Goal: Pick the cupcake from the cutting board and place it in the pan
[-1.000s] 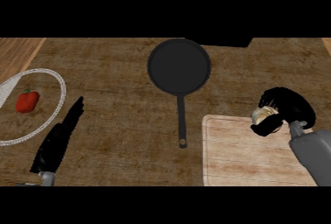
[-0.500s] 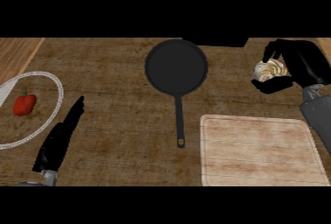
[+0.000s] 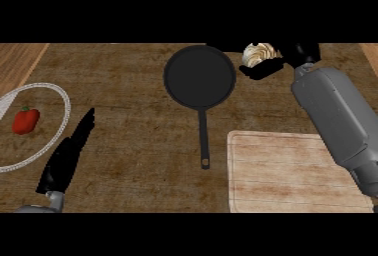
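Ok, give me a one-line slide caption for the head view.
Right robot hand holds the pale frosted cupcake beside the round black frying pan, wooden cutting board bare.

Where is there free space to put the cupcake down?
The pan is bare inside, and so is the cutting board. It is crowded by the pan's right rim, where the right hand holds the cupcake.

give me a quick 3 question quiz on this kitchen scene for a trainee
1. True or false: the cupcake lies on the cutting board.
2. Which robot hand holds the cupcake?
3. The red pepper sits on: A) pan B) plate C) cutting board

Key:
1. False; it is held beside the pan's right rim.
2. The right robot hand; the left robot hand rests open at lower left.
3. B
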`<act>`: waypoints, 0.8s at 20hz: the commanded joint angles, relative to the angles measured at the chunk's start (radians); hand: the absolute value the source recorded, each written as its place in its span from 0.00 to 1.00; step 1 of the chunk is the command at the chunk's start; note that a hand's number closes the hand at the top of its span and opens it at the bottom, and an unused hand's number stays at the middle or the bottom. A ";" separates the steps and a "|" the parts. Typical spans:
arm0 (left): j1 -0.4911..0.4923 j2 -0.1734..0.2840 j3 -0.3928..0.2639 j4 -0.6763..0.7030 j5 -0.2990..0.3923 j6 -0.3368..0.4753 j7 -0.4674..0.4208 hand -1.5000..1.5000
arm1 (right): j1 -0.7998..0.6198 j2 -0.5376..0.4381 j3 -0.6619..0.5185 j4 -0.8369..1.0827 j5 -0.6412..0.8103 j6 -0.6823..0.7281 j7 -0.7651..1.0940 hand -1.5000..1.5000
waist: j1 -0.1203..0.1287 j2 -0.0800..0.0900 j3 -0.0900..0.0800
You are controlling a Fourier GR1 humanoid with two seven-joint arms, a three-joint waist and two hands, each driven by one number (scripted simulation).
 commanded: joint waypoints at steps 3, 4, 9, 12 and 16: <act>-0.012 -0.003 0.012 -0.017 0.007 -0.013 0.036 0.50 | -0.170 0.173 -0.040 0.265 -0.010 -0.027 -0.020 1.00 | 0.005 0.003 0.000; 0.010 0.017 0.028 0.010 0.013 -0.034 -0.029 0.50 | -0.204 0.183 -0.053 0.307 -0.009 -0.033 -0.025 1.00 | 0.009 0.005 -0.001; -0.019 -0.006 0.001 -0.005 -0.009 -0.027 -0.008 0.50 | -0.293 0.269 -0.081 0.449 -0.014 -0.049 -0.007 1.00 | 0.043 0.018 -0.001; -0.050 -0.026 -0.008 0.013 -0.017 -0.021 0.011 0.50 | -0.293 0.332 -0.059 0.521 0.020 -0.094 -0.004 1.00 | 0.044 0.025 -0.001; -0.018 -0.040 -0.025 0.003 -0.026 -0.019 -0.023 0.50 | -0.313 0.323 -0.035 0.600 0.058 -0.076 -0.023 1.00 | 0.061 0.032 -0.002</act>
